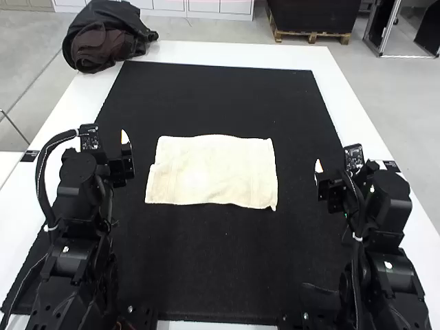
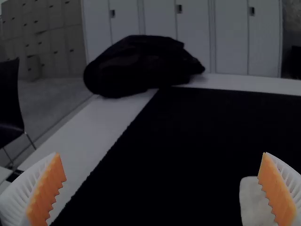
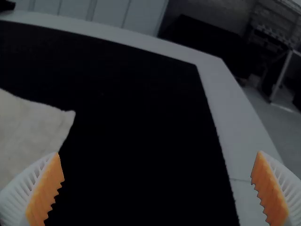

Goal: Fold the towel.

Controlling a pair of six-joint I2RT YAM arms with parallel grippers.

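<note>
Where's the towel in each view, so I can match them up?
High view: towel near the centre.
Left wrist view: towel partly behind an orange pad.
Right wrist view: towel partly behind a white finger, one corner visible.
Shared landmark: black mat beneath the towel.

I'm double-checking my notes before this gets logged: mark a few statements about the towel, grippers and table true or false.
1. The towel lies on the black mat. True.
2. The left gripper is clamped on the towel. False: the left gripper's fingers stand wide apart, holding nothing.
3. A dark bundle sits at the far left of the table. True.
4. The towel is bunched into a ball. False: it lies flat.
5. The right gripper is open. True.
</note>
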